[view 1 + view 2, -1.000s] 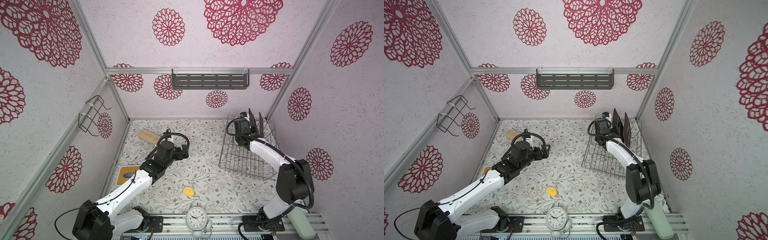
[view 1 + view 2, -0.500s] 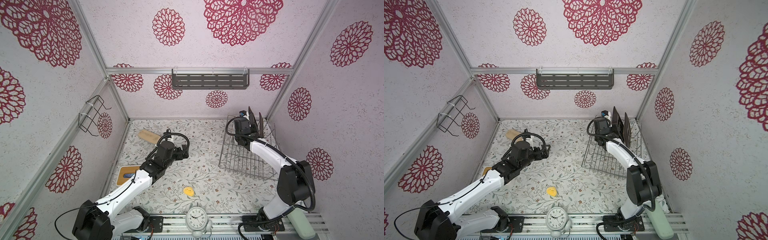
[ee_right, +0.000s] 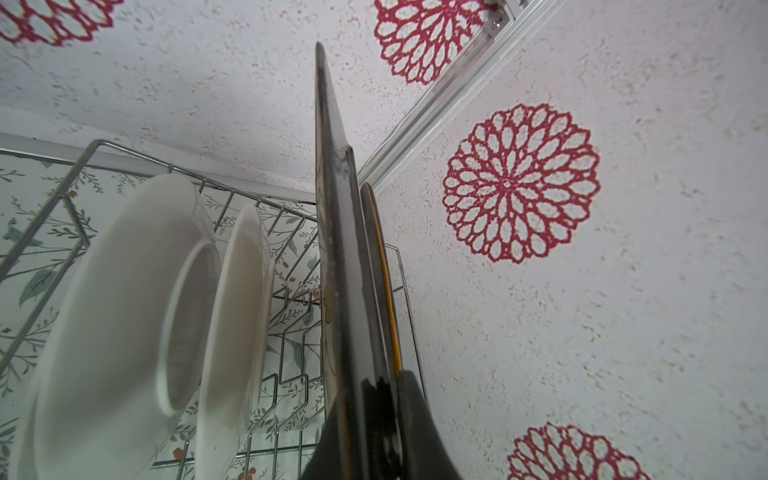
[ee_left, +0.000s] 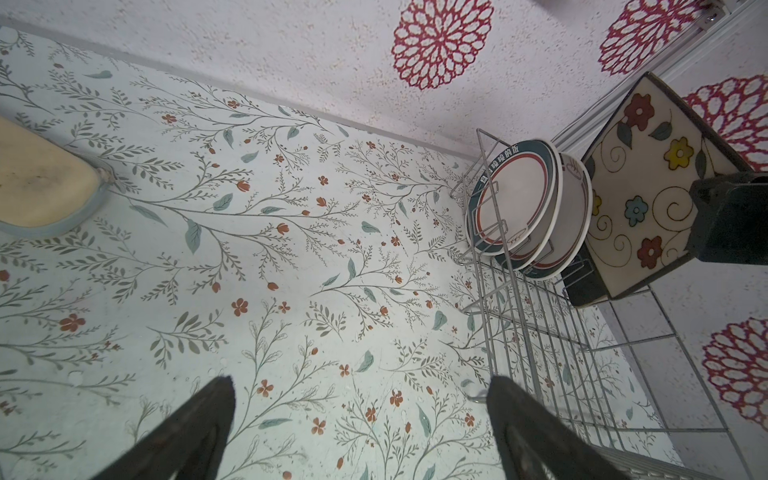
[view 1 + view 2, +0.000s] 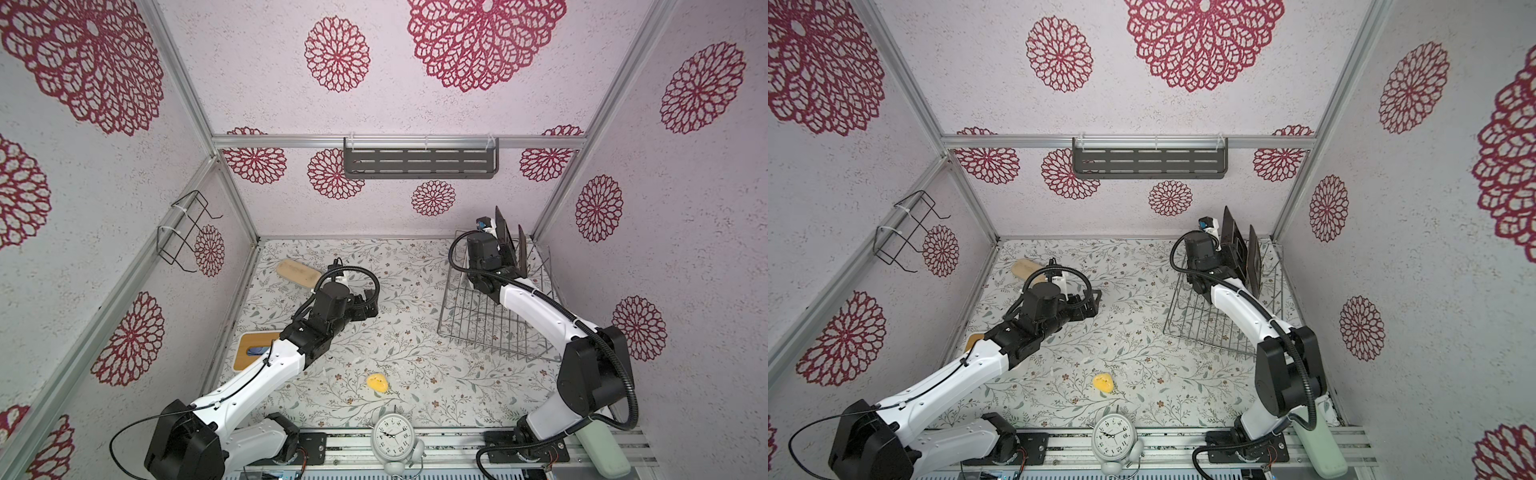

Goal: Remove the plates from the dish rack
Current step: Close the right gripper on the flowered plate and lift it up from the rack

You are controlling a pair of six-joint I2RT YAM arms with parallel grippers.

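Looking at both top views, you find the dish rack (image 5: 490, 328) on the flowered counter (image 5: 415, 374) at the right of the frame, close to the back right corner. Your right hand (image 3: 374, 386) is closed narrow on the flowered square plate (image 4: 640, 199), with the plate's rim between its fingers, as the right wrist view shows. That plate stands on edge at the far end of the rack. In a top view its upper edge rises above that of the dark square plate (image 5: 521, 249) just beside it, toward the right wall. Whether its lower edge rests on the wires you cannot tell.

The three round plates (image 4: 515, 199) stand upright between the tines, one just behind the other, beside the flowered plate on the side away from the wall. The left wrist view shows their teal rims, the right wrist view their white backs. In the top views the right arm hides them.

Your left hand (image 5: 369, 306) hangs over the counter at centre left of the frame, well apart from the rack. Its fingers (image 4: 199, 428) are spread wide with nothing between them.

A white clock (image 5: 392, 436) stands at the lower edge of the frame. A small yellow piece (image 5: 377, 382) lies on the counter just above it.
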